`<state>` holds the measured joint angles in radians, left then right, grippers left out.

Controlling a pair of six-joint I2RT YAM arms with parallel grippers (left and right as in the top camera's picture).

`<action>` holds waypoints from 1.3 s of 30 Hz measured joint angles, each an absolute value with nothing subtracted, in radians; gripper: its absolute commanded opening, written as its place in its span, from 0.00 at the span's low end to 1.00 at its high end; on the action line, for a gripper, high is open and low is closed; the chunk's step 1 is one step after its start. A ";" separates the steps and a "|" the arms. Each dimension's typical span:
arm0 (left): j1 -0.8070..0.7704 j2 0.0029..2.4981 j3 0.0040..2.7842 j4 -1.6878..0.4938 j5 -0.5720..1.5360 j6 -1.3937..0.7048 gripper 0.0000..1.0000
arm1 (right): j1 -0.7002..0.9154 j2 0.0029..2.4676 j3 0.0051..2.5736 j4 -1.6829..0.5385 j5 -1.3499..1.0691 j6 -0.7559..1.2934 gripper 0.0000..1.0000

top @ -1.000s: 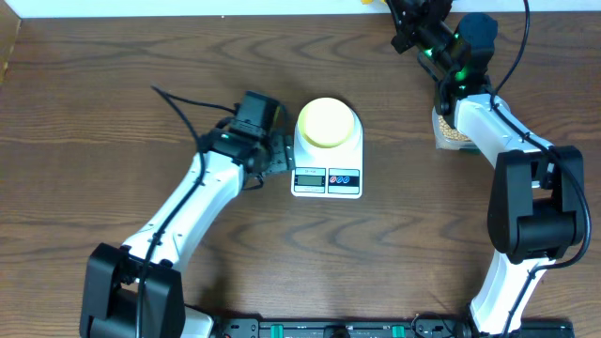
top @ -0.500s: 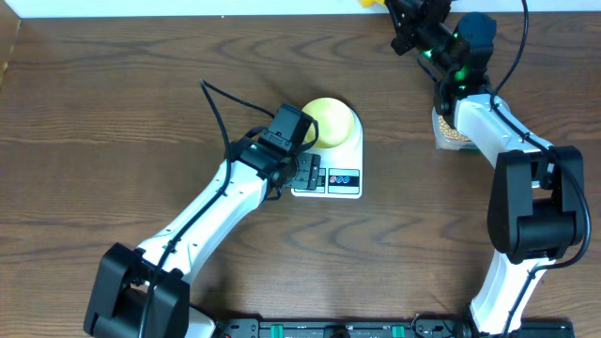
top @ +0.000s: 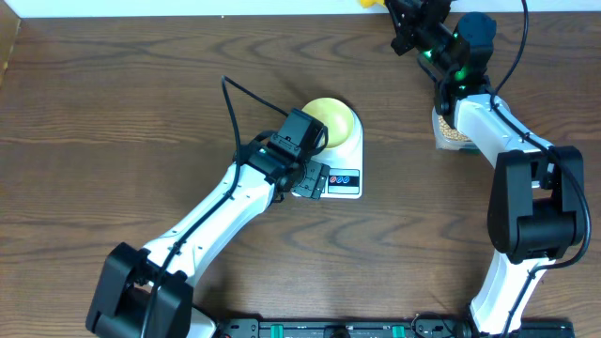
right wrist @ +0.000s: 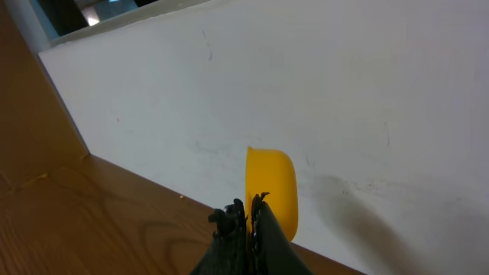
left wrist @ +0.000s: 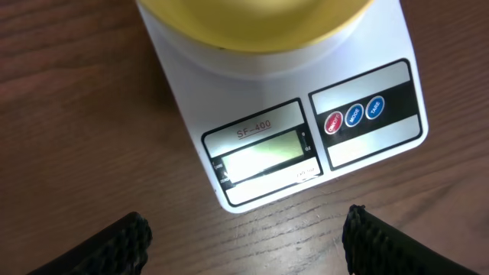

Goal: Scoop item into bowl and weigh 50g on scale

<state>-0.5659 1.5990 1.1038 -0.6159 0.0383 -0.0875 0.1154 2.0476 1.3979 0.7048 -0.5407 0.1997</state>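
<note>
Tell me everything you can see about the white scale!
The scale is a flat white rectangle, plastic-looking, lying level on the brown wooden table. Its front has a pale lit display marked SF-400, with no number I can read, beside one red and two blue round buttons. A pale-yellow bowl sits on top. The left arm's open fingers hang near its front edge, apparently not touching it.

Smooth white plastic scale (left wrist: 378, 46) and glossy yellow bowl (left wrist: 252, 15) on grained wood table (left wrist: 76, 114).
</note>
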 measured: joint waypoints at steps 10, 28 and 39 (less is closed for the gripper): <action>-0.609 1.663 1.104 -0.566 -0.010 -0.078 0.82 | 0.115 2.048 1.398 0.699 -0.541 0.200 0.01; -0.643 1.719 1.104 -0.463 -0.097 -0.079 0.82 | 0.115 2.048 1.398 0.675 -0.541 0.199 0.01; -0.662 1.729 1.104 -0.434 -0.151 -0.079 0.83 | 0.115 2.048 1.398 0.662 -0.541 0.197 0.01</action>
<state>-0.6624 1.7290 1.1038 -0.4335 -0.1513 -0.0792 0.1154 2.0476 1.3979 0.6617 -0.5411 0.1967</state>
